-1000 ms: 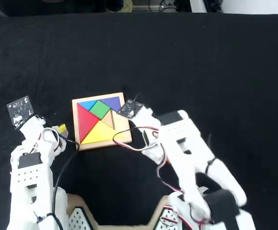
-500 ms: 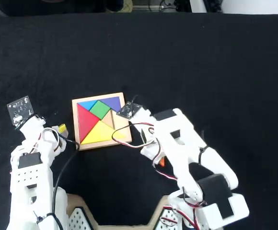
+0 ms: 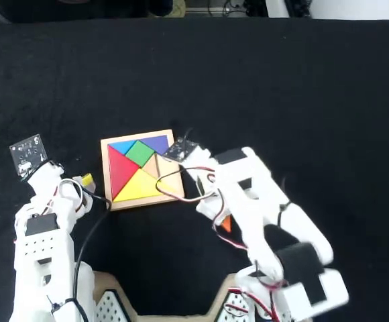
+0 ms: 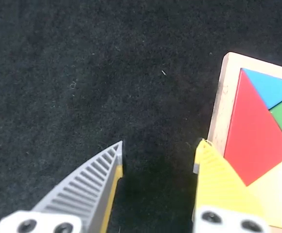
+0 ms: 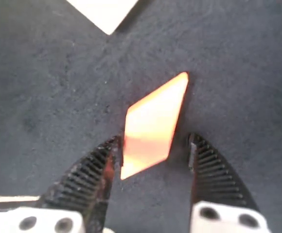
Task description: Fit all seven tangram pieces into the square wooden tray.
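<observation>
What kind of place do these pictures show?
Probably a robotics test bench: the white left arm and right arm side by side at a black-covered table, a wooden tangram tray before them, cables along the far edge.

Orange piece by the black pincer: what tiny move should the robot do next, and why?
Probably close the right pincer on the orange piece. It lies on the black cloth between the open fingers, outside the tray, whose bare wooden gap is not yet filled.
</observation>
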Controlling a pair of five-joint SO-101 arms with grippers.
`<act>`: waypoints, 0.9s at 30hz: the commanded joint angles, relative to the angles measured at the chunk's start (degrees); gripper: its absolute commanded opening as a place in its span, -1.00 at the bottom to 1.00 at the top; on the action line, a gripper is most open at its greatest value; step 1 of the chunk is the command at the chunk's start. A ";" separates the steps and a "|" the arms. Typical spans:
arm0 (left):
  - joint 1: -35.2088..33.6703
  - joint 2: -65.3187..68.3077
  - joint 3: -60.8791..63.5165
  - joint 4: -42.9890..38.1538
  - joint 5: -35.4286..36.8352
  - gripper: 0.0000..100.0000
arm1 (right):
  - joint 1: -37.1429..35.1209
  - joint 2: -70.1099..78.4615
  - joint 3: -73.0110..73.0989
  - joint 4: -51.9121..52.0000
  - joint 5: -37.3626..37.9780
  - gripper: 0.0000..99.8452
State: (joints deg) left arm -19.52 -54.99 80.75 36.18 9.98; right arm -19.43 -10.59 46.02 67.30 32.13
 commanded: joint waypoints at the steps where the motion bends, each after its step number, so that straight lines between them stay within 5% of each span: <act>1: 0.75 -0.97 -0.92 -0.26 -0.70 -0.51 | 0.44 -7.96 -2.24 3.78 -0.44 -0.56; 12: 0.75 -0.97 -0.84 -0.26 -0.70 -0.51 | -10.11 -12.62 5.05 3.25 -6.33 -0.56; 27: 0.75 -0.97 -0.84 -0.18 -0.70 -0.51 | -9.67 -4.26 7.34 -4.48 -4.66 -0.56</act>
State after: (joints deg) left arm -19.52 -54.99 80.75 36.18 9.98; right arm -28.57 -17.89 53.49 65.19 26.33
